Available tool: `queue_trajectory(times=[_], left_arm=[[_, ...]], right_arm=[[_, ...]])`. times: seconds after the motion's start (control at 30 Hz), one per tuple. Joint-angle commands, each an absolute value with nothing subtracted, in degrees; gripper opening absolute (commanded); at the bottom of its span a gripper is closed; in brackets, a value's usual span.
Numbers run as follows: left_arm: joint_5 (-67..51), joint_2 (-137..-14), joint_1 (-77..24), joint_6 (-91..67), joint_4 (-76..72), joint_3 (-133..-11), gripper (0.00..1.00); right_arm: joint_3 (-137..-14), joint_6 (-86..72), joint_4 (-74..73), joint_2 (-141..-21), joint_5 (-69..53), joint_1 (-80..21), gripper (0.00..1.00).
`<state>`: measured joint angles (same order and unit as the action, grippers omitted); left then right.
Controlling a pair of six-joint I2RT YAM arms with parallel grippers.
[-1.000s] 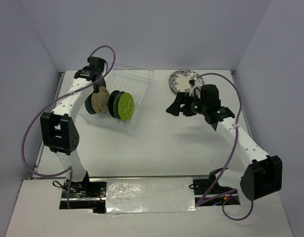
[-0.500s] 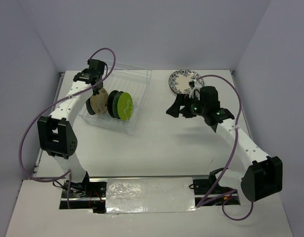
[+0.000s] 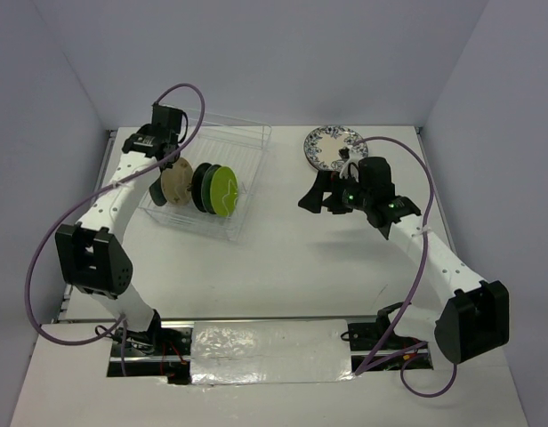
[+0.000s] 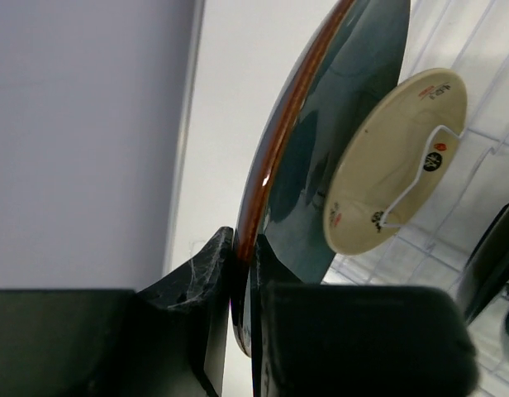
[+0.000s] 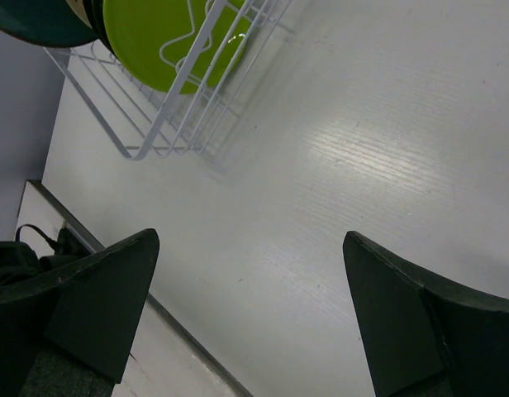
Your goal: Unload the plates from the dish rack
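White tabletop (image 3: 283, 267) under lavender walls carries the dish rack (image 3: 256, 160) at far left, its plates standing on edge between the tines. The left gripper (image 4: 244, 241), the nearer one, pinches the rim of the dark teal plate (image 4: 366, 50) at the row's left end, just beside the tan plate (image 4: 387, 165). The pinched plate stands upright across the rack, so a straight lift looks right. The right gripper (image 3: 311, 197) hangs spread wide, well apart from the rack, near the floral plate (image 3: 332, 147) lying flat.
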<state>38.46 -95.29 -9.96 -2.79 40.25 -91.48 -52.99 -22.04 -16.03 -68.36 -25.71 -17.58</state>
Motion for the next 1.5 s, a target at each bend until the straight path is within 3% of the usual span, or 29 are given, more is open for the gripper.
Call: queue_trajectory(times=[0.0, 0.43, 0.53, 0.67, 0.7, 0.8, 1.03, 1.2, 1.27, 1.37, 1.43, 1.47], left_arm=[[49.4, -89.4, -9.5, 2.8, 30.3, -92.9, 0.00], [54.3, -80.3, -11.2, 1.9, 32.2, -99.2, 0.00], [49.9, -76.1, -11.9, -3.0, 34.4, -100.6, 0.00], [26.4, -68.2, -12.0, -13.6, 34.8, -96.9, 0.00], [15.3, -64.4, -12.0, -15.2, 32.2, -92.8, 0.00], [-2.6, -57.9, -12.0, -22.8, 26.8, -83.9, 0.00], [-30.4, -51.7, -11.9, -43.0, 1.3, -64.7, 0.00], [-38.2, -50.5, -12.0, -52.0, -14.6, -55.3, 0.00], [-39.9, -50.5, -11.9, -54.0, -18.1, -53.7, 0.00], [-41.3, -50.7, -12.0, -54.4, -20.3, -52.5, 0.00], [-41.1, -50.8, -11.9, -54.1, -20.2, -52.1, 0.00], [-40.7, -50.8, -11.9, -53.6, -20.0, -51.9, 0.00]], right_arm=[[-52.7, -22.6, -13.8, -67.4, -25.5, -18.6, 1.00], [-53.5, -22.9, -14.4, -66.0, -24.7, -19.2, 1.00], [-53.0, -23.9, -12.3, -65.0, -25.6, -19.1, 1.00], [-50.2, -27.1, -1.7, -62.7, -34.3, -19.3, 1.00], [-48.6, -28.3, 4.5, -62.1, -36.6, -19.8, 1.00], [-47.9, -32.5, 11.8, -60.6, -40.7, -21.6, 1.00], [-48.2, -35.3, 14.3, -60.0, -30.4, -25.2, 1.00], [-47.6, -33.3, 11.9, -61.1, -25.0, -25.3, 0.99], [-46.9, -33.0, 12.4, -61.1, -26.0, -25.3, 0.96], [-45.1, -34.3, 16.5, -61.6, -30.4, -25.2, 0.65], [-44.9, -34.5, 16.8, -62.1, -31.1, -25.2, 0.60], [-44.9, -34.6, 16.9, -62.3, -31.5, -25.3, 0.53]])
